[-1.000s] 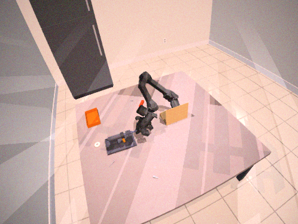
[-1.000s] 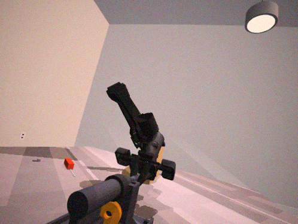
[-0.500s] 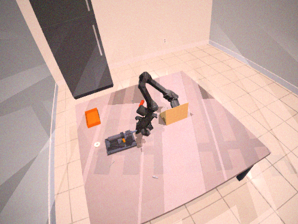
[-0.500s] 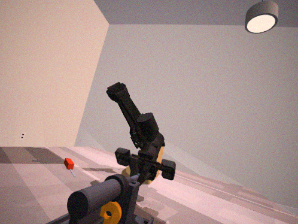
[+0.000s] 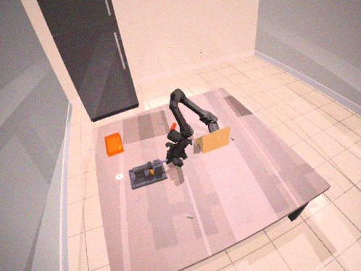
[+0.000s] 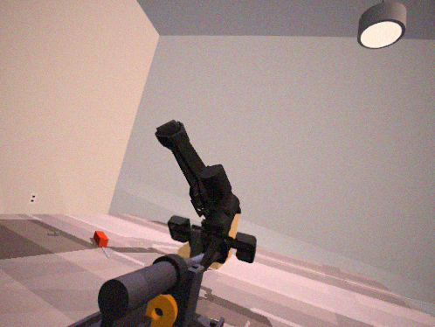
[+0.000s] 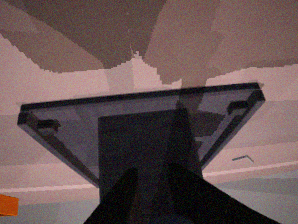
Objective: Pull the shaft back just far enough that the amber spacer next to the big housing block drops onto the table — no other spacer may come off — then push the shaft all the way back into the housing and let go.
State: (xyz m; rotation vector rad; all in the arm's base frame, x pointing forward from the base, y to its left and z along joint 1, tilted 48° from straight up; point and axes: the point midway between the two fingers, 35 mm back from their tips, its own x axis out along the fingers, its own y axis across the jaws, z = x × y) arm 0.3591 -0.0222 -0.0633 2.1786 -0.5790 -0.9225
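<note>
My gripper [image 5: 168,160] [image 6: 205,261] [image 7: 153,175] is shut on the pale grey end of the shaft [image 5: 164,161] [image 6: 195,259], at the right end of the dark fixture tray [image 5: 149,183] [image 7: 140,100]. A thick dark grey cylinder [image 6: 141,286] with a wider dark ring [image 6: 176,263] lies in line with the shaft, behind an upright post [image 6: 190,290]. An amber spacer [image 5: 151,172] [image 6: 169,308] is below the cylinder, its hole showing with no shaft through it; what it rests on is hidden. A large dark block [image 7: 142,142] stands before my fingertips in the wrist view. Other spacers cannot be made out.
An orange bin [image 5: 114,144] [image 7: 8,205] stands behind the tray, and a white ring [image 5: 119,174] lies left of it. A tan board [image 5: 216,140] stands right of the arm. A red block [image 5: 173,127] [image 6: 100,239] and a small grey piece [image 5: 190,217] are on the table.
</note>
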